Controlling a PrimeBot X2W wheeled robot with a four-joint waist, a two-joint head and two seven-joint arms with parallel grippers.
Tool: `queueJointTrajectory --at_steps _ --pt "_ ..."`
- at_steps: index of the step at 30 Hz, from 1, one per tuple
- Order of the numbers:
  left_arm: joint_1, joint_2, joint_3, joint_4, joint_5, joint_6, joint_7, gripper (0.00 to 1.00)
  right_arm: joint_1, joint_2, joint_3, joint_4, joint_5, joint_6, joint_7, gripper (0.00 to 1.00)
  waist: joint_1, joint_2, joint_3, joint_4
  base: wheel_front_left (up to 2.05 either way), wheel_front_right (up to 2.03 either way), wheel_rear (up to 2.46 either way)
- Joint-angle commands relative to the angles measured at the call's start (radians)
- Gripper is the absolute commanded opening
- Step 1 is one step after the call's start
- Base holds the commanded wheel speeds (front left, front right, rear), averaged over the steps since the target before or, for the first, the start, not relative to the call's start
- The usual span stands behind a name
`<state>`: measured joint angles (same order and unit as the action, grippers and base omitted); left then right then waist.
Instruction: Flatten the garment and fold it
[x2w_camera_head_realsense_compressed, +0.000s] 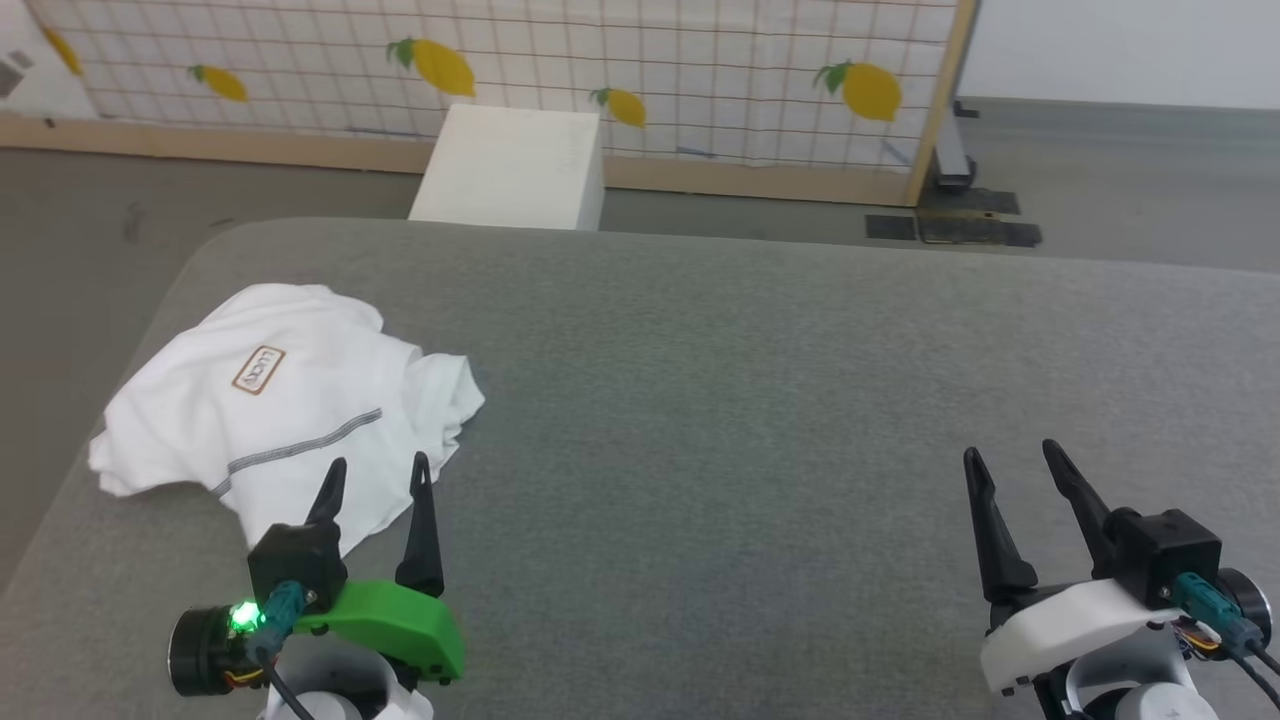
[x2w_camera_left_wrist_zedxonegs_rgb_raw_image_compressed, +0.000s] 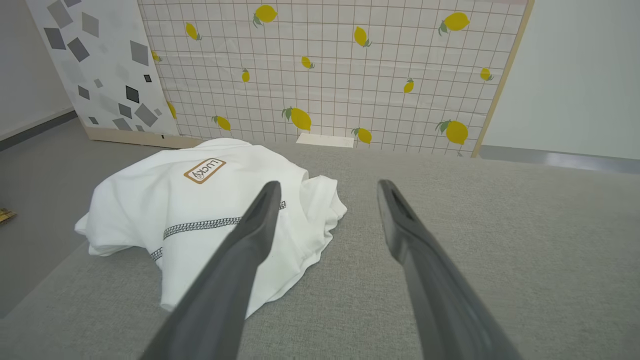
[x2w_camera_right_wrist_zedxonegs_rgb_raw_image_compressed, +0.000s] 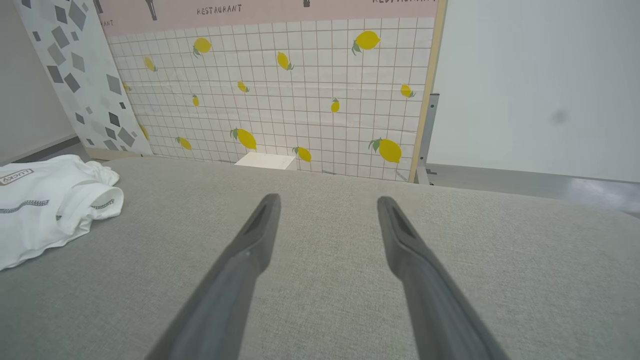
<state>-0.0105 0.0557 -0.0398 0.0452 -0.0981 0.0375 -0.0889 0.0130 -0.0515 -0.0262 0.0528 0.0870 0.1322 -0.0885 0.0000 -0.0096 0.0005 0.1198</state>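
Shirt (x2w_camera_head_realsense_compressed: 290, 400) lies crumpled in a white heap directly ahead of my left gripper (x2w_camera_head_realsense_compressed: 379, 460) and slightly to its left, on the grey fabric-covered table (x2w_camera_head_realsense_compressed: 780, 380). That gripper's two dark fingers stand wide apart with nothing between them. In the head view their tips overlap the shirt's nearest edge. In the left wrist view one finger (x2w_camera_left_wrist_zedxonegs_rgb_raw_image_compressed: 252, 235) crosses in front of the cloth, while the other points out over bare grey surface. Neither tip touches the fabric. On top of the heap, farther from my fingertips, sits a small brown-bordered patch (x2w_camera_head_realsense_compressed: 258, 369) reading LUCKY. Nearer to me, a dark grey zigzag seam (x2w_camera_head_realsense_compressed: 300, 448) runs across the white cloth. A bunched fold (x2w_camera_head_realsense_compressed: 450, 385) sticks out on the side toward my right gripper (x2w_camera_head_realsense_compressed: 1009, 448). That one hovers well apart from the shirt, far off to the heap's right, above bare table, its fingers likewise spread and empty. In the right wrist view the shirt lies far to the left of those fingers, with open grey surface between. Beyond the table's far edge, ahead of both grippers, a white box (x2w_camera_head_realsense_compressed: 510, 165) stands on the floor (x2w_camera_head_realsense_compressed: 1100, 180) just before a grid-patterned screen (x2w_camera_head_realsense_compressed: 700, 70) printed with yellow lemons.
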Motion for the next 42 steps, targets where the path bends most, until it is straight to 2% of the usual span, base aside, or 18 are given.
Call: queueJointTrajectory --at_steps 1,18,42 --pt "0.013 0.000 0.003 0.002 -0.011 0.008 -0.009 1.00 0.015 0.000 0.001 0.005 0.011 -0.001 -0.011 1.00 0.0000 0.0034 0.004 0.035 0.00 0.00 0.00" --pt "0.025 -0.002 0.003 0.007 -0.038 0.023 -0.044 1.00 0.019 0.001 0.005 0.033 0.028 -0.001 -0.045 1.00 0.0000 0.0046 0.010 0.192 0.00 0.00 0.00" --pt "0.043 -0.003 -0.002 0.027 -0.076 0.038 -0.094 1.00 0.040 0.001 0.000 0.072 0.075 -0.001 -0.095 1.00 0.0000 0.0064 0.008 0.361 0.00 0.00 0.00"
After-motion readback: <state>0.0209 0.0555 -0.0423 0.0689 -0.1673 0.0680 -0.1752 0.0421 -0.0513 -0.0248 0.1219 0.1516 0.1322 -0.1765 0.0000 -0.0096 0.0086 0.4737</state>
